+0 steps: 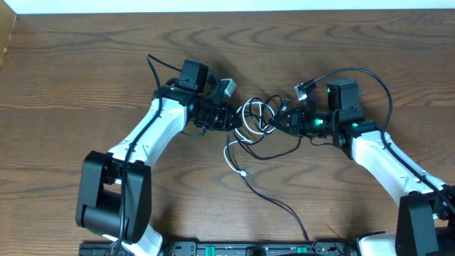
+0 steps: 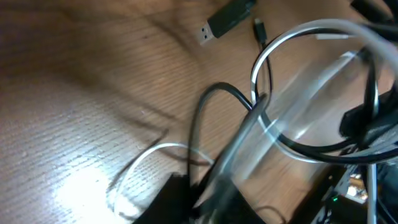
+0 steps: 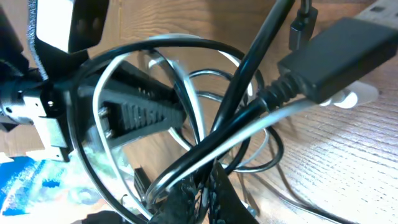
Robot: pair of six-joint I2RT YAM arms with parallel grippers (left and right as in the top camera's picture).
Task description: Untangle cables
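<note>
Apparently mid-pull: right gripper (image 1: 284, 122) seems clenched on the cables (image 3: 242, 134), left gripper's (image 1: 230, 118) grip I cannot tell, and next they must draw apart gently.

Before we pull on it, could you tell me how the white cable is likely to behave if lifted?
Probably floppy: the white cable lies in loose curls and a wavy tail. Likely light, being so thin, with only a small plug. It may drag the black cables along, since its loops overlap theirs.
</note>
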